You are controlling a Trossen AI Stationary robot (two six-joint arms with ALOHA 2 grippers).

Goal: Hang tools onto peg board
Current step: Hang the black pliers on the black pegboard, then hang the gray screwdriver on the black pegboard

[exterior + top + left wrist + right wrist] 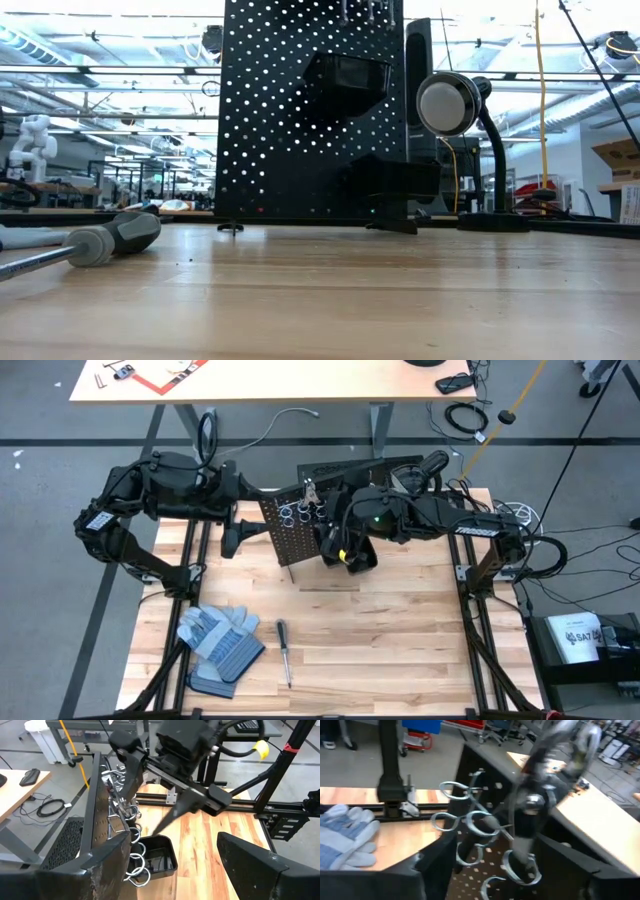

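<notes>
**Right hand at the ring holders, screwdriver and gloves lying on the bench**

The peg board stands upright at about 12 o'clock from the middle of the bench, its perforated face seen from above, with a row of silver ring holders along its top. In the low view the board fills the centre, with a small black bin fixed to its face and a second, lower bin beneath it.

The right hand reaches in from 3 o'clock and sits right at the rings. From its own wrist camera a long tool runs down between the fingers into a ring holder; the motion blur is heavy, but the hand is opening, releasing the tool.

The left hand hangs just beside the board at its 9 o'clock side. Its fingers stand wide apart, released, grasping nothing, with the board at the left, behind the left finger, in its wrist view.

A thin screwdriver lies flat at 6 o'clock from the board, well apart from it. Grey-and-blue work gloves lie just beside the screwdriver at its 9 o'clock. A round-headed desk lamp stands at the board's 3 o'clock in the low view.
</notes>
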